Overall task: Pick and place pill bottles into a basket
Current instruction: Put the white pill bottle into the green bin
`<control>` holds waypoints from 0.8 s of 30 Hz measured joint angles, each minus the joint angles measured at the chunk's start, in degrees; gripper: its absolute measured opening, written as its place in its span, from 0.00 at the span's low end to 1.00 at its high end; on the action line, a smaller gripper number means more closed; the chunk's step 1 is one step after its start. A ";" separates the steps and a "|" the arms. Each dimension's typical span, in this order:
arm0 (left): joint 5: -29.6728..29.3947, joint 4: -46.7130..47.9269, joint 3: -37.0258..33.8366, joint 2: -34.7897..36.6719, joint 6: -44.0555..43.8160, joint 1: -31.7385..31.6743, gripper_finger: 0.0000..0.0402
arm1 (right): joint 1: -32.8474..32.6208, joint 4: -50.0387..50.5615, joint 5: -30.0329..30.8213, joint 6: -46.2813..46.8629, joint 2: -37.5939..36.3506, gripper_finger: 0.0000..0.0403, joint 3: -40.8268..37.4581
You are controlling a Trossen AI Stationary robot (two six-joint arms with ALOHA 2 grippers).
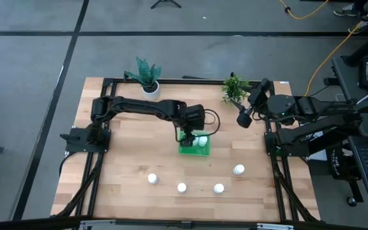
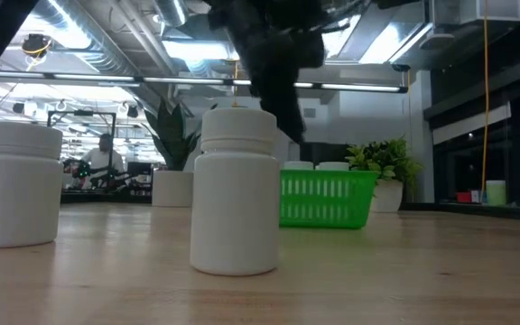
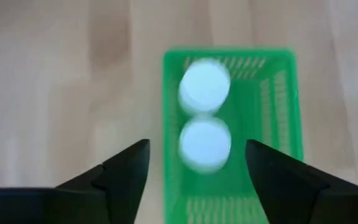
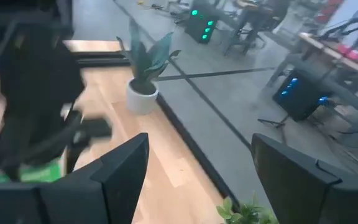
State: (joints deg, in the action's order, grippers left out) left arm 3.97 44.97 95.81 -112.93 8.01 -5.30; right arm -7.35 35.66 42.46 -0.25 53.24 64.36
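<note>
Hovering over the basket (image 1: pixel 193 149) with fingers spread and empty, the left gripper (image 3: pixel 197 163) has two pill bottles (image 3: pixel 204 143) below it (four wait on the table), while the right gripper (image 1: pixel 242 121), open, moves well apart.

Left end effector (image 1: pixel 188 136) hangs over the basket (image 1: pixel 193 149), blocking access from above.

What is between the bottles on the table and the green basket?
Nothing visible. The four pill bottles stand in a row near the table's front edge, with bare wood up to the basket. The left gripper hangs above it, jaws open.
</note>
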 joint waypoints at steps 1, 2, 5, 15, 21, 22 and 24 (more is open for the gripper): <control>-0.95 1.08 0.66 0.84 0.11 0.00 0.68 | 0.00 0.36 -1.55 -0.01 -0.02 0.70 0.00; -2.24 2.02 1.14 1.89 0.11 0.00 0.69 | 0.00 0.78 -3.23 0.00 -0.01 0.70 0.00; -6.35 6.41 1.49 6.52 -0.28 0.00 0.72 | -0.48 3.01 -10.60 1.48 0.18 0.70 -0.02; -24.64 17.34 0.19 23.86 -15.06 1.59 0.73 | -16.38 24.60 -17.94 25.39 2.63 0.70 0.47; -31.14 18.03 -7.13 31.13 -20.65 3.96 0.73 | -27.80 29.41 -25.06 43.38 9.58 0.70 0.74; -32.02 17.84 -8.49 31.91 -21.16 4.41 0.73 | -29.02 29.41 -25.55 45.41 11.06 0.70 0.74; -32.96 17.99 -11.51 33.12 -22.16 5.06 0.73 | -30.70 29.45 -26.10 49.74 13.89 0.70 0.74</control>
State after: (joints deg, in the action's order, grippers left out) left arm -29.00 62.96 84.30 -79.82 -14.15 -0.24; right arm -38.05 65.11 16.35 49.49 67.12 65.10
